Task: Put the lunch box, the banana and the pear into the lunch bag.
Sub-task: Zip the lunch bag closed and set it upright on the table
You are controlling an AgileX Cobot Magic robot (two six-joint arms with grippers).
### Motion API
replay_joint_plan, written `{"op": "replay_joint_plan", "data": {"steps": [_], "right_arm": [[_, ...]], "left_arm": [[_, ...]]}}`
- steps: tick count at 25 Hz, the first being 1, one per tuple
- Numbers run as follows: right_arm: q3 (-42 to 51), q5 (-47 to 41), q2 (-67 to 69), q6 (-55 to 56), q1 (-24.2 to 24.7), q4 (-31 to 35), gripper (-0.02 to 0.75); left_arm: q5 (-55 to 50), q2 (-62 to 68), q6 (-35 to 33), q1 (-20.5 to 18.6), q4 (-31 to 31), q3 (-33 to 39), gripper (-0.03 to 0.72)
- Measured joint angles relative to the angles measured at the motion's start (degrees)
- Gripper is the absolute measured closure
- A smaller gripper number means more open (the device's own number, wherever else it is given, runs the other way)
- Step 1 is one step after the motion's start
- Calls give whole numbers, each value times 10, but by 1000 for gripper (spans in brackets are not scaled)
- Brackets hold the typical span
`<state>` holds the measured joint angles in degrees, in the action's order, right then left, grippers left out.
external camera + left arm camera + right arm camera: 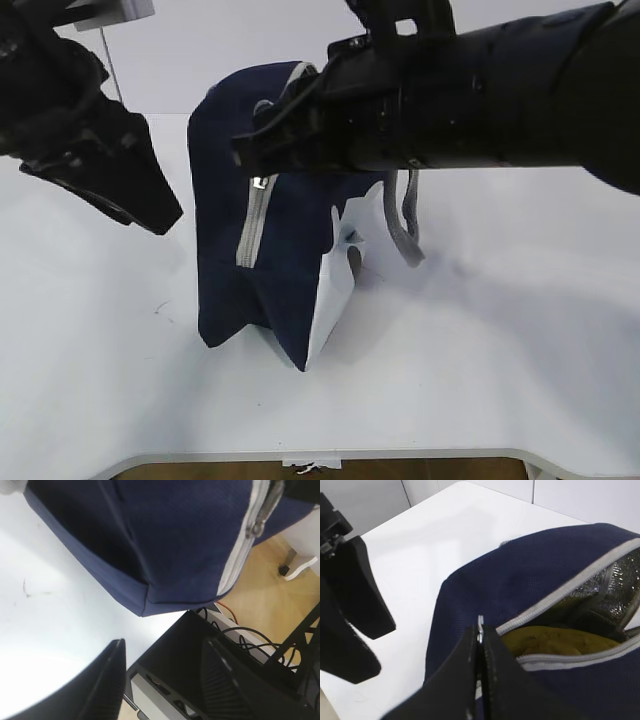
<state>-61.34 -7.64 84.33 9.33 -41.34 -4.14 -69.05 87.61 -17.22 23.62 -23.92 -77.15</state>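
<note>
- Nearest me, the table (500, 370) around the lunch bag (290, 290) held no loose food; I saw neither the lunch box nor the pear anywhere on it, so I judged the loading mostly or wholly finished.
- The lunch bag hung from my right gripper, lifted off the table, its grey zipper (254, 222) running down the front face.
- My right gripper (481, 680) had its jaws pressed together on the zipper pull (480, 625) at the end of the opening, so I took the step in hand to be working the zip.
- Through the gap I could make out the banana (555, 641) inside, against the silver lining (615, 587); anything deeper was hidden.
- My left gripper (120, 190) hung beside the bag's left flank, jaws apart, holding nothing and not touching the fabric.
- What seemed left: closing the opening, if that was wanted.
</note>
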Motion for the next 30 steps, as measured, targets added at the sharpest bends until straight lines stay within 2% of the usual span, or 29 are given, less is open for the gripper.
{"op": "replay_joint_plan", "data": {"steps": [16,30], "right_arm": [[-12,55,-16,4,3,21,737],[-12,66,-17,4,3,16,737]], "left_arm": [[54,8,-28,0,-8,0,318],[113,43,-77,0,-78,0,321]]}}
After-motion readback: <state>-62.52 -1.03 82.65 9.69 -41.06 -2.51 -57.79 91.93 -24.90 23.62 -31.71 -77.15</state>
